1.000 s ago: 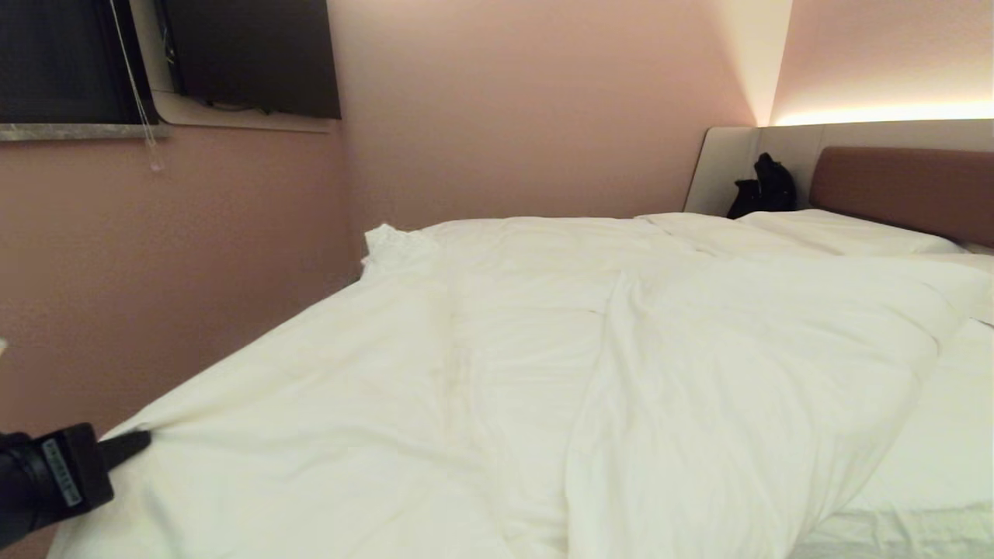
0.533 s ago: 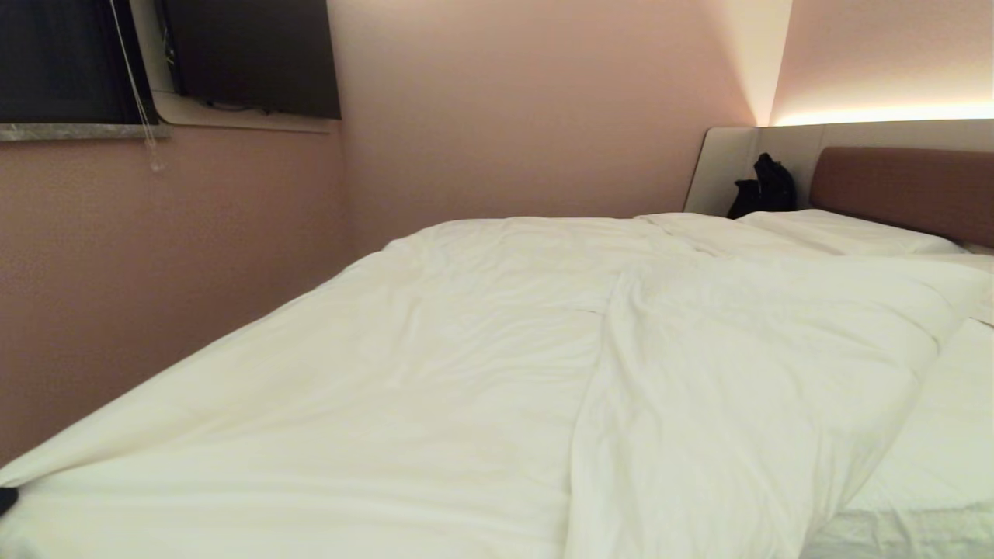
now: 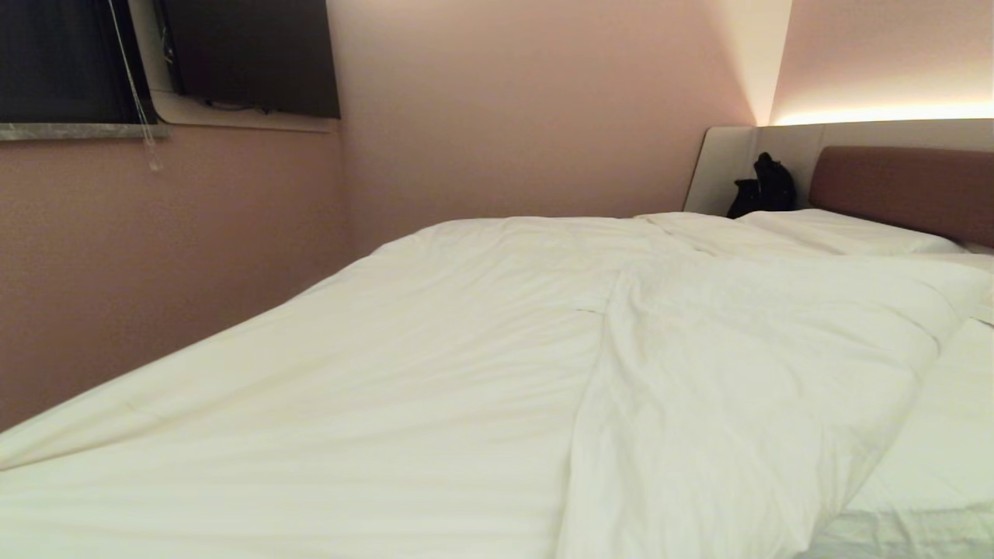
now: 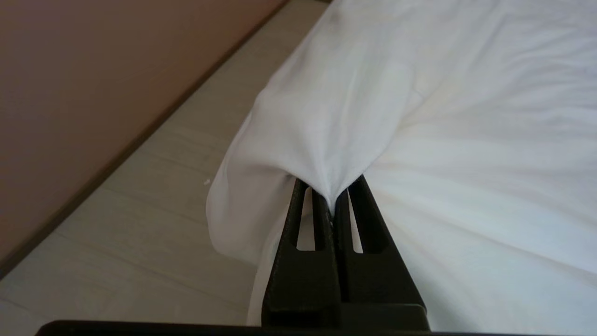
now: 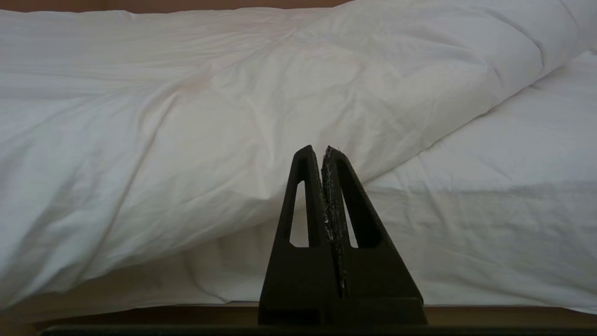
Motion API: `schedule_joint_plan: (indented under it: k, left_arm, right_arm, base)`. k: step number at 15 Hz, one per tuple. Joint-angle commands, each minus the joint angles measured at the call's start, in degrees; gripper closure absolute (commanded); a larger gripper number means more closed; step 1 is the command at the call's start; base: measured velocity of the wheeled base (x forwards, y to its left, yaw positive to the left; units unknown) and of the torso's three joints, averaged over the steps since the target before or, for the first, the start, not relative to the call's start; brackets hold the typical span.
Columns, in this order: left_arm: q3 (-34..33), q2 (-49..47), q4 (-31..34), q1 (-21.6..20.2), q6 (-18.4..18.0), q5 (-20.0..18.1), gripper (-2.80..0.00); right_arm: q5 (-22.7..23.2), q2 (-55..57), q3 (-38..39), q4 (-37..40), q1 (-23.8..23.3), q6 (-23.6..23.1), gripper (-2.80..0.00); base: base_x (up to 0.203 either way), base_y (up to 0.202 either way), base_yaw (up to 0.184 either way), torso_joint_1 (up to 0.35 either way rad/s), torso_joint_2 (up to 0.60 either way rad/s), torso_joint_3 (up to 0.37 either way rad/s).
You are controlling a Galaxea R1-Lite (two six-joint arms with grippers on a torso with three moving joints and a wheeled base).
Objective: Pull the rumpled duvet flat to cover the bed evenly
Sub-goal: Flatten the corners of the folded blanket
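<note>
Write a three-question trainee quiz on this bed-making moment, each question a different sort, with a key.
1. True or false: the left gripper is shut on a pinch of the duvet.
2. Which part of the bed shows bare sheet, uncovered by the duvet? A) the robot's left side B) the robot's right side C) no part
3. Fill in: the right gripper is shut and holds ____.

Key:
1. True; white cloth is bunched between its closed fingers, out over the floor beside the bed.
2. B
3. nothing; it points at the duvet's edge from in front of the bed.
</note>
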State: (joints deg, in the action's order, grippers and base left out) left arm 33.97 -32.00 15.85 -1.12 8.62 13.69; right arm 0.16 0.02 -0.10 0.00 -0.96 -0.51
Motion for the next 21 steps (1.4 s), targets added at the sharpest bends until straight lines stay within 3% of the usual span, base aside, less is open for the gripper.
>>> schedule_joint_plan:
  k: [1, 5, 15, 16, 18, 21]
  left_arm:
    - [1.8, 0.6, 0.0, 0.0, -0.3, 0.3, 0.00]
    - [3.5, 0.9, -0.6, 0.0, -9.4, -0.1, 0.00]
    - [-3.0, 1.8, -0.5, 0.1, -10.0, -0.6, 0.00]
    - [-3.3, 1.8, -0.6, 0.0, -10.0, -0.7, -2.80]
    - [-2.3, 2.2, -0.7, 0.1, -10.1, -0.7, -2.80]
    - [5.2, 3.1, -0.6, 0.1, -10.2, -0.6, -2.80]
  right_arm:
    - [0.0, 0.0, 0.0, 0.0, 0.0, 0.0, 0.00]
    - [0.0, 0.0, 0.0, 0.0, 0.0, 0.0, 0.00]
    - [0.0, 0.0, 0.0, 0.0, 0.0, 0.0, 0.00]
    - [0.0, 0.0, 0.0, 0.0, 0.0, 0.0, 0.00]
    - [0.0, 0.0, 0.0, 0.0, 0.0, 0.0, 0.00]
    - [0.0, 0.0, 0.0, 0.0, 0.0, 0.0, 0.00]
  base:
    - [0.000, 0.000, 0.000, 0.000, 0.00, 0.000]
    - [0.000, 0.000, 0.000, 0.000, 0.00, 0.000]
    - [0.000, 0.000, 0.000, 0.000, 0.00, 0.000]
    - [0.000, 0.000, 0.000, 0.000, 0.00, 0.000]
    - [0.000, 0.000, 0.000, 0.000, 0.00, 0.000]
    - [0.000, 0.000, 0.000, 0.000, 0.00, 0.000]
